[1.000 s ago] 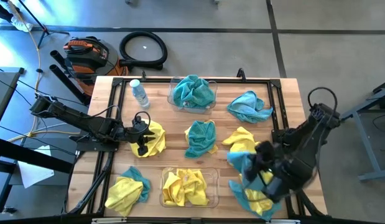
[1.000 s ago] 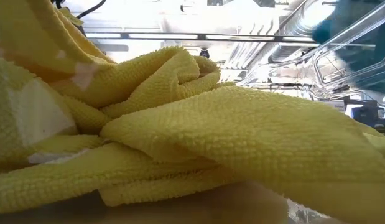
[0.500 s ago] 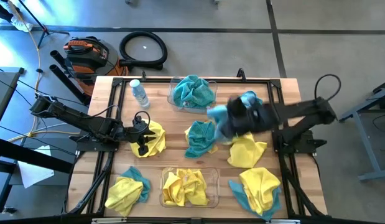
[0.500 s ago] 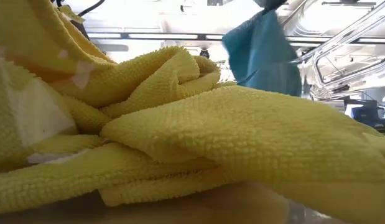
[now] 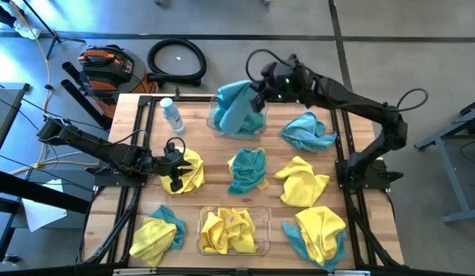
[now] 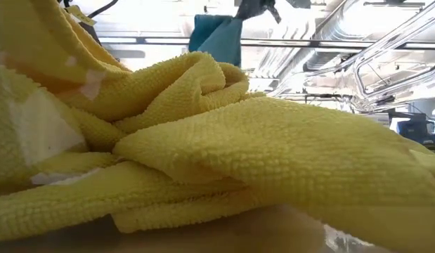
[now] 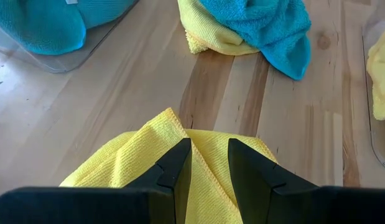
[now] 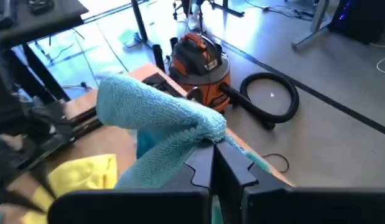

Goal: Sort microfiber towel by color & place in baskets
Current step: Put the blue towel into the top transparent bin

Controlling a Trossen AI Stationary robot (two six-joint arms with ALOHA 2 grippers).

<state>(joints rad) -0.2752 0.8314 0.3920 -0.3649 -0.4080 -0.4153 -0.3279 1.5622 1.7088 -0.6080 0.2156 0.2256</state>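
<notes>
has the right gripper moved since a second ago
Yes. The right gripper, shut on a teal towel, went from the table's near right corner to above the far basket.

A small clear water bottle (image 5: 172, 115) stands upright on the wooden worktop (image 5: 214, 176), near its far left corner. Just beyond this corner, on the grey floor (image 5: 245, 19), there is an orange and black shop vacuum (image 5: 107, 65). A black hose (image 5: 176, 60) lies coiled in a ring on the floor beside the vacuum, on the side away from the worktop's left edge. The right wrist view shows the same vacuum (image 8: 201, 59) and the hose ring (image 8: 270, 98) next to it.
</notes>
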